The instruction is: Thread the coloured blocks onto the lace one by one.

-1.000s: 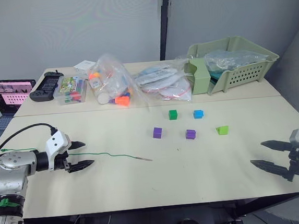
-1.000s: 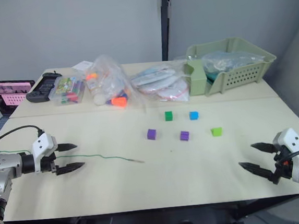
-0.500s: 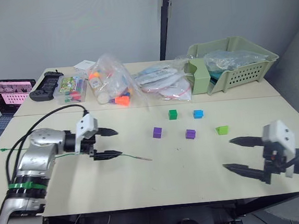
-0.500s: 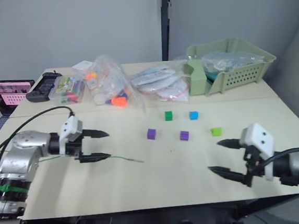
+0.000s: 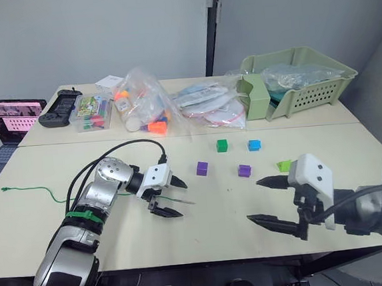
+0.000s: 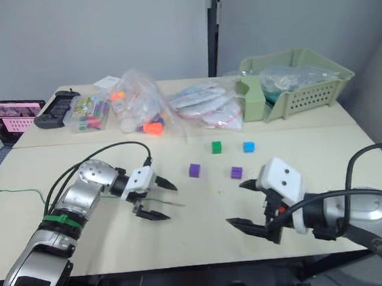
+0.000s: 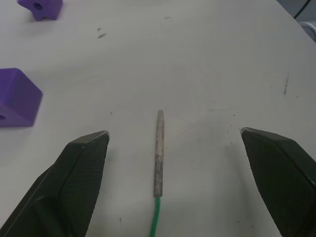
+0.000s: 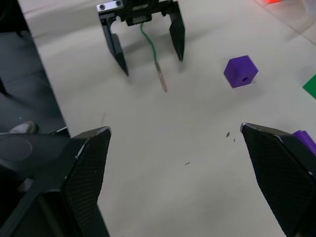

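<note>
- Five coloured blocks are spread over the middle of the table [image 5: 352, 143], toward its right half: a dark green block [image 5: 221, 146] and a blue block [image 5: 253, 145] lie farther back, two purple blocks [image 5: 201, 169] [image 5: 244, 171] lie nearer the front edge, and a lime green block [image 5: 285, 165] is seen just behind the right gripper's upper finger.
- The lace [image 5: 41, 191] is laid across the left half of the table, its knotted end near the left edge and its stiff greyish tip [image 7: 158, 153] pointing toward the table's middle.
- The left gripper [image 5: 172, 197] is held low over the lace with its fingers spread wide; the tip is seen lying between them on the table, untouched, and nothing is gripped.
- The right gripper [image 5: 271, 202] is held above the table near the front edge, right of centre, its fingers wide apart and empty.
- Clear bags [image 5: 141, 107], a pale green basket [image 5: 306, 83], a small box of coloured items [image 5: 89, 114] and a black controller [image 5: 58, 111] are ranged along the far edge.
</note>
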### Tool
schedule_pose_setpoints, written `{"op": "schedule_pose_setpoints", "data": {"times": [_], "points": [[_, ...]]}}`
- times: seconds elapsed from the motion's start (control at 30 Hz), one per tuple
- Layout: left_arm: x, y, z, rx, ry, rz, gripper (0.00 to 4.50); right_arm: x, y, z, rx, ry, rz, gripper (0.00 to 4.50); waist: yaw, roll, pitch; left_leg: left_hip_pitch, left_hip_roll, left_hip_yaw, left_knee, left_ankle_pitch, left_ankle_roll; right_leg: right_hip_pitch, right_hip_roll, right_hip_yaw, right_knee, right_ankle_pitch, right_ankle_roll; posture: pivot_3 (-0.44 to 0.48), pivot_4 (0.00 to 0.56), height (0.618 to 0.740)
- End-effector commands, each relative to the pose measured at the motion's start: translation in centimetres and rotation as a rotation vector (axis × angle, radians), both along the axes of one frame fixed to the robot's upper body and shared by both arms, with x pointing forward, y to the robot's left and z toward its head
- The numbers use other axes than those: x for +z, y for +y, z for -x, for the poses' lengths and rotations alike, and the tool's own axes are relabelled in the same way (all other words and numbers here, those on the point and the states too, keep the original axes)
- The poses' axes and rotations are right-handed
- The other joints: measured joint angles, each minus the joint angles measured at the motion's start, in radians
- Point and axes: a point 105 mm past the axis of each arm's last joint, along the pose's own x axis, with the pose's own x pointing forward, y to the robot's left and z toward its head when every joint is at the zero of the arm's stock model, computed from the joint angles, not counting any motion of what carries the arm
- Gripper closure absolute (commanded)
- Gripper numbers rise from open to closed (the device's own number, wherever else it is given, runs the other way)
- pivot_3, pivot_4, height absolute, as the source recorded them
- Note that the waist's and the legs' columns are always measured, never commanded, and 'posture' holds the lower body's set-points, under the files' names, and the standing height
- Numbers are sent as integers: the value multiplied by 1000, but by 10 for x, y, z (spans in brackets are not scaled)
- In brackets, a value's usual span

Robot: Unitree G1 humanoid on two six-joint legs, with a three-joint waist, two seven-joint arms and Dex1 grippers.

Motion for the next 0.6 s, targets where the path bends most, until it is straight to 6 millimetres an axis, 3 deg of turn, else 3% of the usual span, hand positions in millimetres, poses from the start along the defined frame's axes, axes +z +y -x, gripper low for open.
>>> {"op": "schedule_pose_setpoints", "data": {"times": [0.03, 0.27, 0.37, 0.6], "points": [[5, -4, -9, -9, -43, -4, 0, 2, 8, -6, -22, -11, -13, 69, 5, 0, 0, -1, 0, -1, 1, 0, 0, 0, 0, 0, 0, 0, 0, 0, 150, 734], [-10, 11, -16, 65, -34, -47, 0, 0, -1, -17, -105, -25, 15, 69, 4, 0, 0, -3, -2, -2, 1, -1, 2, 0, -1, 0, -1, 1, 2, 0, 150, 734], [-18, 13, -13, 72, -26, -54, 734, -2, -4, -19, -117, -25, 24, 0, 3, 0, 0, -2, -1, -2, 1, -1, 2, 0, -1, 0, -1, 1, 2, 0, 150, 734], [-28, 15, -11, 86, -17, -90, 3025, -3, -6, -20, -112, -23, 38, 0, 4, 0, -1, 0, -1, -2, 2, -1, 3, 3, -1, 0, 0, 1, 2, 0, 150, 734]]}}
